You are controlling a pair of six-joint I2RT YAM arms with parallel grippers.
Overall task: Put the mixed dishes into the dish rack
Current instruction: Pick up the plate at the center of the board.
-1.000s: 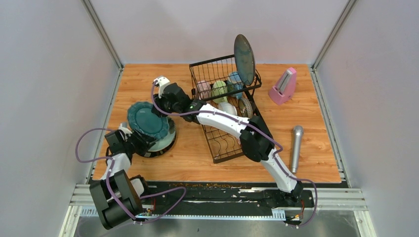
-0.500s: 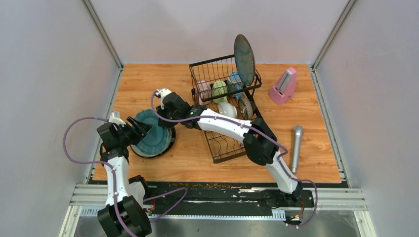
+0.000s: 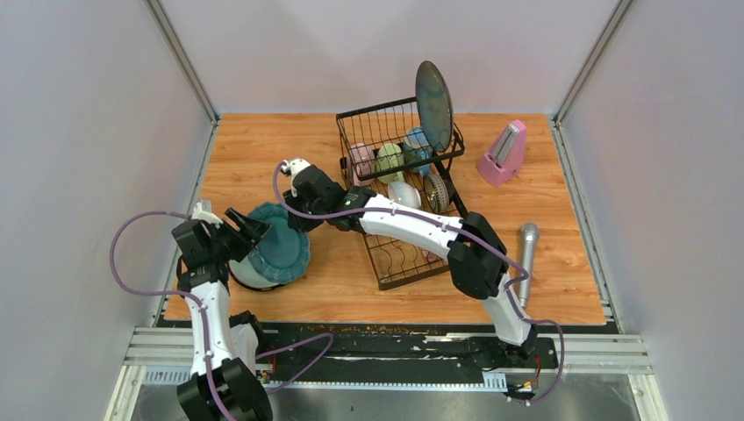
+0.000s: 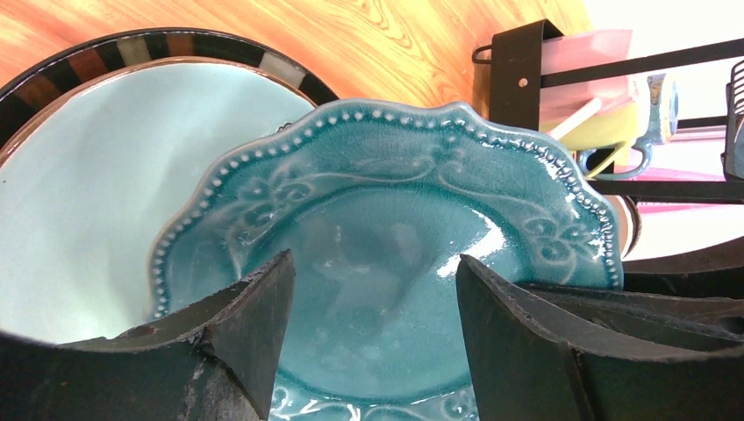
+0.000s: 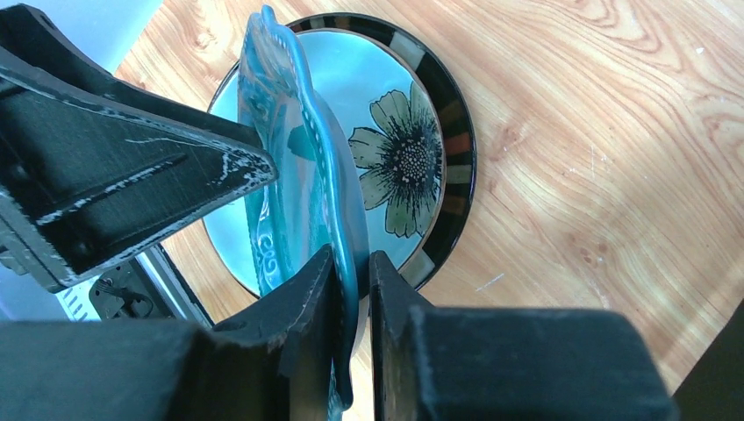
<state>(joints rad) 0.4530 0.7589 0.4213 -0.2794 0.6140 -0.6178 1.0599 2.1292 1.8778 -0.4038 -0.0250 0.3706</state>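
Right fingers [image 5: 305, 307] pinch the rim of the teal plate [image 5: 298, 175], narrow gap and plate edge between them. The teal plate stands tilted on edge over a flower plate stacked on a larger plate with a striped rim, which lies flat on the counter [image 3: 263, 149], left of the rack [image 3: 377, 114]. Left fingers [image 4: 250, 316] are spread wide at the teal plate's near side, not gripping it. The rack basket has a pink mug [image 3: 361, 158], a green mug [image 3: 389, 160], a blue mug [image 3: 419, 145] and a big dark plate [image 3: 433, 92] upright at its back.

Bright even overhead light, soft shadows, glare on teal plate [image 4: 386, 237]
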